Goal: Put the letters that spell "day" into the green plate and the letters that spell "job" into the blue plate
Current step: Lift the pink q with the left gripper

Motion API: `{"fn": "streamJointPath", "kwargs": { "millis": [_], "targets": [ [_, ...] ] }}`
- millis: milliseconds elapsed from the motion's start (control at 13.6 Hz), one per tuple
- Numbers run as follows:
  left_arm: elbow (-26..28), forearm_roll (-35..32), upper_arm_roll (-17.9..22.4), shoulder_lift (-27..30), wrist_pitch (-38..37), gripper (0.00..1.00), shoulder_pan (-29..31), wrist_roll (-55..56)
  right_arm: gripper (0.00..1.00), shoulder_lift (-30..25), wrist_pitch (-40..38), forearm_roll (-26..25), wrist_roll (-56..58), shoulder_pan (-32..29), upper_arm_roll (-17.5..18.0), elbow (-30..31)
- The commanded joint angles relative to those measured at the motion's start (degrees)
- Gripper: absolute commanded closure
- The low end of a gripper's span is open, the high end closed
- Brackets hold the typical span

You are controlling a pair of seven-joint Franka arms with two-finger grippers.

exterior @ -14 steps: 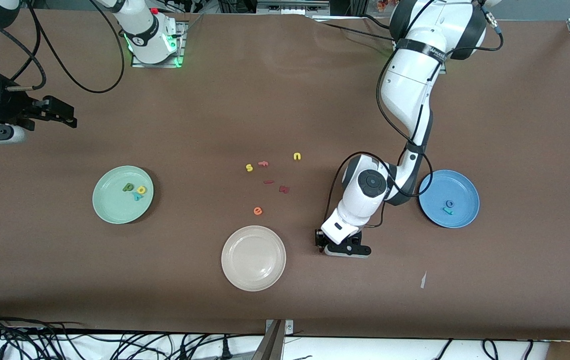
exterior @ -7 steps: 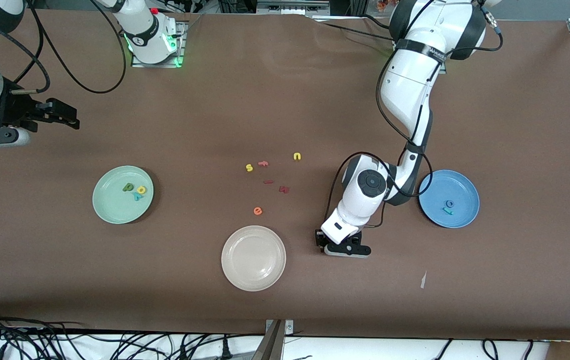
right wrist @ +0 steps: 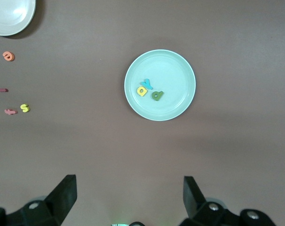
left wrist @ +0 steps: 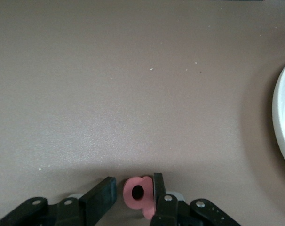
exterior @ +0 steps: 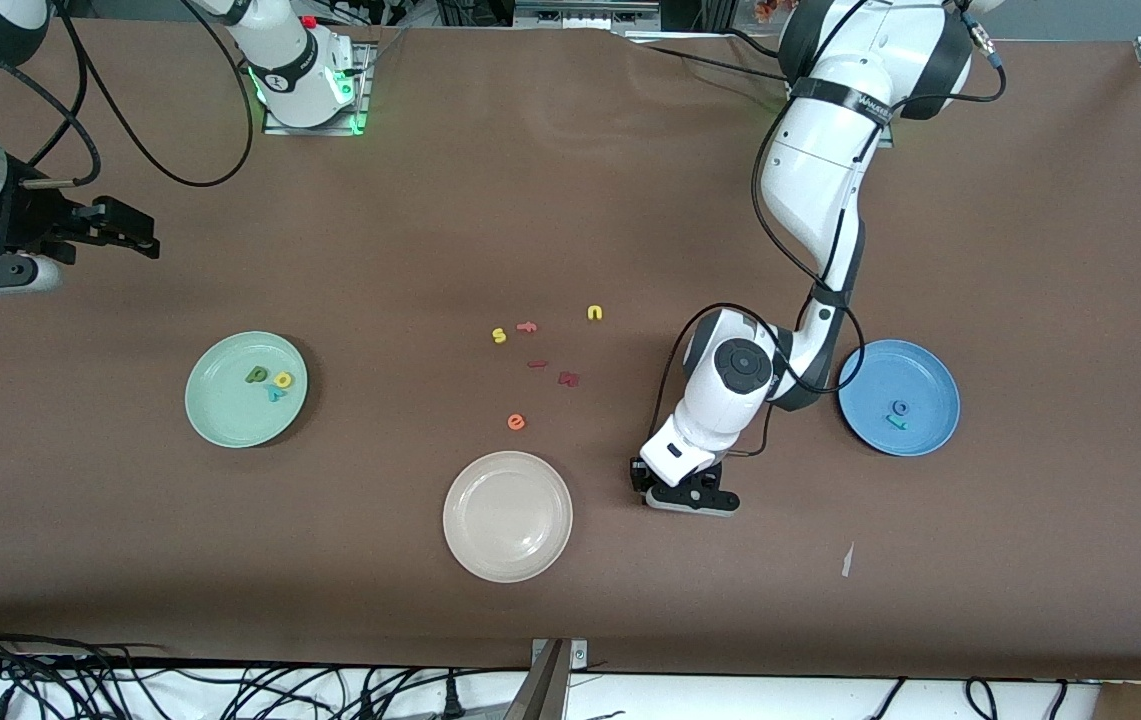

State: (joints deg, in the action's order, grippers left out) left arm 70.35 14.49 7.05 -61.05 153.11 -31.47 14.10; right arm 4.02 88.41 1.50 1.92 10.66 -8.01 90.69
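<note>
- The left gripper (exterior: 687, 497) is down at the brown table (exterior: 530, 200), low in the middle of the front view, beside the cream plate (exterior: 475, 545).
- Its black fingers (left wrist: 101, 193) stand on each side of the salmon "b" (left wrist: 135, 192). One finger touches the soft foam letter. The other has a small gap, so the letter is not squeezed yet.
- The "b" is flat on the table and has a round hole in it.
- The round, smooth blue plate (exterior: 915, 375) sits toward the left arm's end. The blue ring "o" (exterior: 899, 407) and the teal hooked "j" (exterior: 895, 422) lie in it, close together.
- The pale green plate (exterior: 225, 415) sits toward the right arm's end. The dark green "d" (exterior: 256, 375), the yellow "a" (exterior: 282, 380) and the teal "y" (exterior: 273, 393) lie bunched in it.
- The right gripper (exterior: 125, 235) waits up over the table at the picture's edge, its fingers spread wide with nothing in them.
- Mid-table lie a yellow "s" (exterior: 499, 336), a yellow "n" (exterior: 595, 313) and an orange "e" (exterior: 516, 422).
</note>
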Motion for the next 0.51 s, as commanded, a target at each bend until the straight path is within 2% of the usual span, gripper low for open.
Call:
{"fn": "streamJointPath", "kwargs": {
  "millis": [0,367,440],
  "targets": [
    [1.3,-1.2,0.3,0.0,-0.1,0.78,-0.3,-1.1,0.00,-0.2,-0.8,-0.5,0.2,0.0,0.3,-0.2],
    [2.9,-1.4,1.5,1.8,-0.7,1.00,-0.3,-2.2,0.00,-0.2,-0.7,-0.5,0.2,0.0,0.3,-0.2],
    [4.3,-1.4,1.6,4.0,-3.1,1.00,0.2,-2.2,0.00,-0.2,-0.8,-0.5,0.2,0.0,0.3,-0.2]
  ]
}}
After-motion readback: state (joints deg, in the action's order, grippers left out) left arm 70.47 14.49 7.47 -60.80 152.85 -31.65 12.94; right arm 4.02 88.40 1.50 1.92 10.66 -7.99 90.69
